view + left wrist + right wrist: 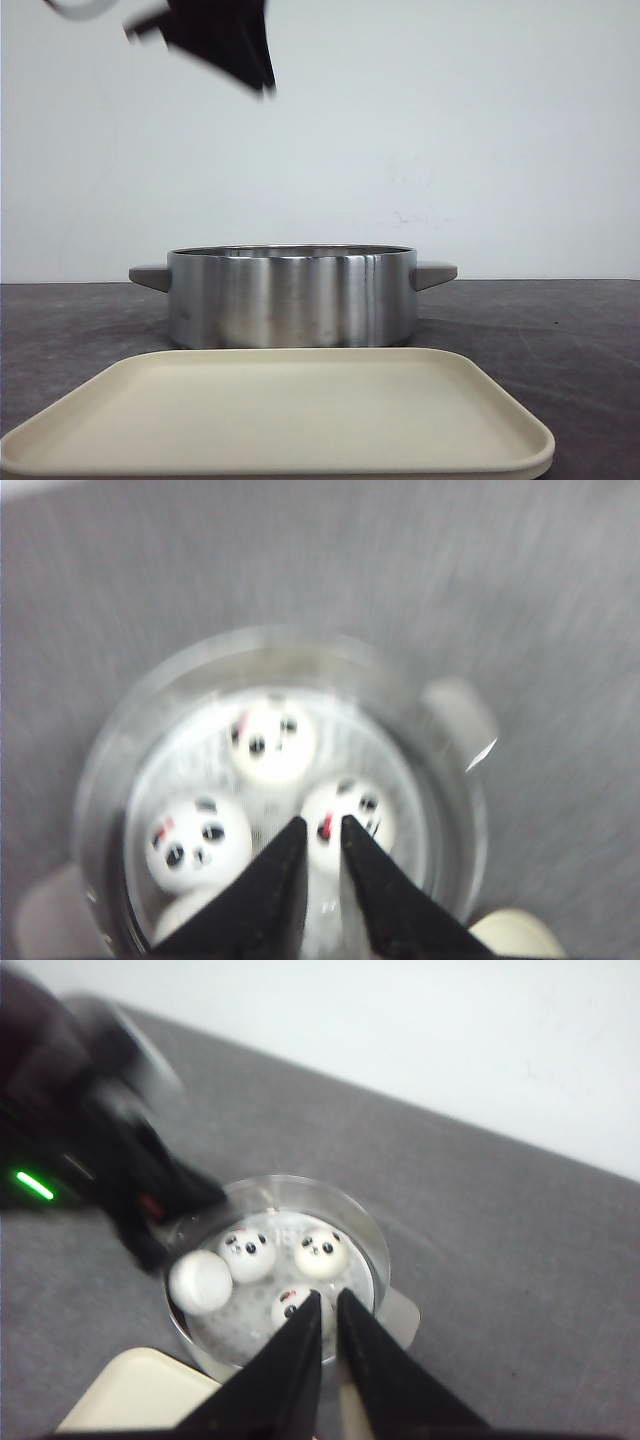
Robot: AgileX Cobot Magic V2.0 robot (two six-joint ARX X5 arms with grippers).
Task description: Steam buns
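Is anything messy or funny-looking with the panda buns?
Mostly fine. All four buns sit inside the steel pot and nothing is spilled. One bun shows no panda face, only plain white, so it looks turned away, while the other three face up. The tray is bare.

From my front camera I see a plain white wall (450, 130) filling the background, bare but for a few faint scuffs to the right. Below it a dark grey table (560, 330) runs across, its surface mottled and matte. Light is even and soft, with dim shadows on the table. The right wrist camera shows the same wall (450, 1030) meeting the grey top (520, 1260).
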